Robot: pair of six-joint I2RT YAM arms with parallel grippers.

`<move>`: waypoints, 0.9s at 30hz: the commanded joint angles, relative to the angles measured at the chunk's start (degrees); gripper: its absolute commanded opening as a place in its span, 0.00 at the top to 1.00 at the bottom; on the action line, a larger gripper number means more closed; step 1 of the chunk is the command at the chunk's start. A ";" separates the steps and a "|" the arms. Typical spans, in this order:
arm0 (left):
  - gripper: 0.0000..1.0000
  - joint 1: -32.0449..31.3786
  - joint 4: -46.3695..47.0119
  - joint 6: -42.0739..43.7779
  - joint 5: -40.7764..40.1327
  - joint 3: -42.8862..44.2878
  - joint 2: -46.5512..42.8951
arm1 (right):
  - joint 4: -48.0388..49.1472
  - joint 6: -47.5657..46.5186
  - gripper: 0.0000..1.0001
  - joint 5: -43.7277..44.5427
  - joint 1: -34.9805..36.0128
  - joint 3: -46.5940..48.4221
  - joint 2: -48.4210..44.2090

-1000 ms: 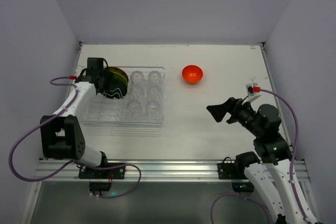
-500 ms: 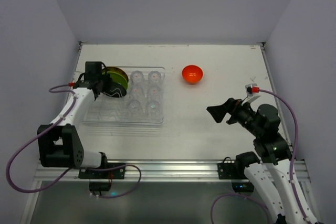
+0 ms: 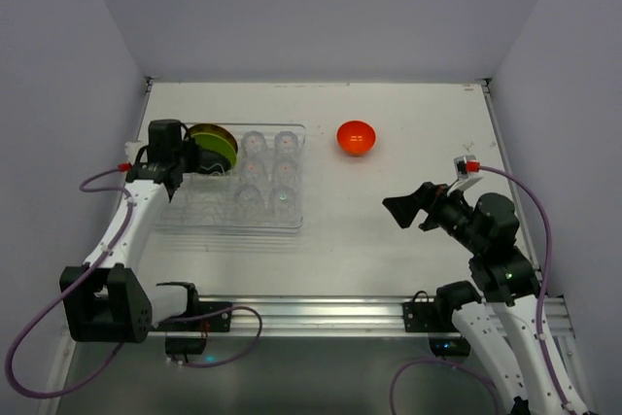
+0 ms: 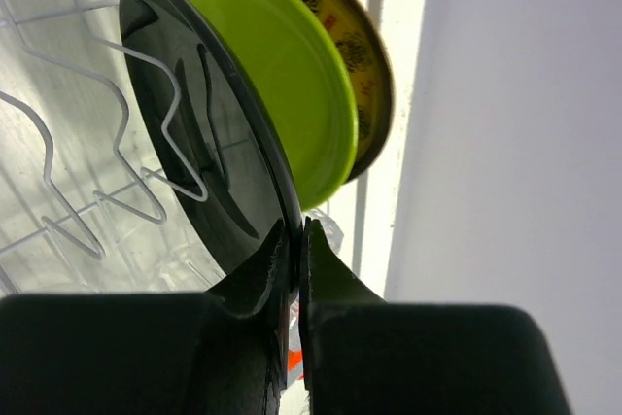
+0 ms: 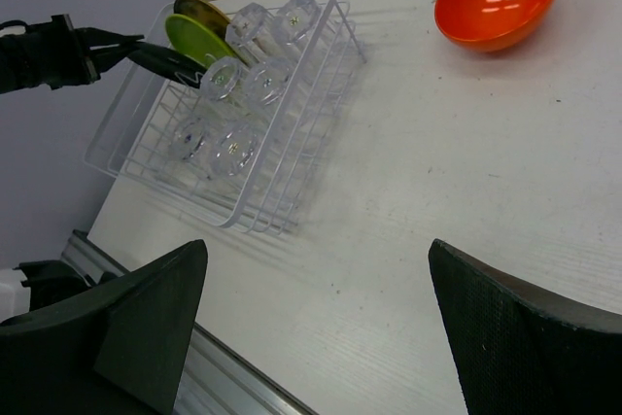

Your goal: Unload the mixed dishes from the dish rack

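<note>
L tool (image 4: 294,261) is pinched narrow on the rim of the black plate (image 4: 194,172): one finger on each face, no gap showing in the wrist view, so it reads as holding that plate. The plate stands on edge in the far-left corner of the dish rack (image 3: 194,211), slotted among the thin dividers. Just behind it are the lime-green plate (image 4: 292,85) and, behind that, the yellow patterned plate (image 4: 367,70), all three stacked face to face and close together.

Key relation: the plate's disc runs straight ahead from the tool, edge-on and in line w/ the fingers, w/ the bite at the rim point nearest the L arm. So the rest of the plate lies beyond the fingertips, toward the rack's middle. Judging from that, the lift should go up along the plate's own plane to clear the dividers w/o scraping the lime one next door. A sideways pull risks tipping the neighbours.

R tool (image 5: 316,269) is spread wide, holding nothing, hovering over the worktop (image 3: 389,104) well apart from the rack. L arm is far nearer the plates.

Six clear glasses (image 3: 284,171) sit in the rack's right half. The orange bowl (image 3: 357,136) is already out on the worktop, right of the rack. Approx early in the job: plates & glasses left to unload
</note>
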 commanded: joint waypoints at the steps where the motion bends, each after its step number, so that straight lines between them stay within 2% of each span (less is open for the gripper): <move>1: 1.00 0.49 1.32 -2.92 -3.74 -1.52 -5.60 | -0.04 -1.33 0.02 1.53 -0.04 1.33 -0.62; 9: 1.00 0.40 1.41 -0.46 -3.30 -2.49 -13.68 | -0.30 -1.86 0.02 2.85 0.04 2.48 -0.71; 12: 1.00 0.40 3.08 3.84 -3.66 -3.02 -17.72 | -0.22 -1.59 0.02 3.20 0.04 2.74 -0.89; 15: 1.00 0.31 7.20 12.79 -2.87 -3.72 -22.46 | 0.22 -0.37 0.02 3.64 -0.04 2.92 -0.97; 17: 1.00 0.23 12.45 22.36 -1.73 -3.72 -24.76 | 0.49 1.57 0.01 4.60 -0.04 3.01 -1.67; 18: 1.00 0.05 15.36 31.01 1.93 -3.20 -26.51 | 0.66 2.18 0.01 4.96 -0.04 3.18 -2.20; 21: 1.00 -2.49 20.48 41.61 9.75 0.57 -25.49 | 2.77 4.03 0.01 6.71 0.04 3.01 -5.19; 22: 1.00 -6.50 20.14 48.87 11.18 5.98 -24.00 | 3.82 4.82 0.01 6.89 -0.04 3.09 -5.98; 23: 1.00 -9.85 18.48 52.42 11.55 8.90 -22.33 | 3.83 5.87 0.01 8.63 -0.04 3.88 -6.59; 24: 1.00 -14.32 17.25 56.54 9.20 11.98 -18.57 | 3.57 7.01 0.01 10.30 0.04 4.58 -6.34; 25: 1.00 -24.72 15.23 64.07 5.26 18.45 -16.36 | 2.43 8.15 0.01 12.15 -0.04 5.72 -5.47; 26: 1.00 -29.87 10.95 67.62 0.78 21.12 -14.33 | 0.94 8.69 0.01 16.43 -0.04 7.47 -3.98; 27: 1.00 -34.97 8.73 70.97 -10.31 23.50 -10.31 | -0.73 9.13 0.01 18.73 0.04 11.84 0.13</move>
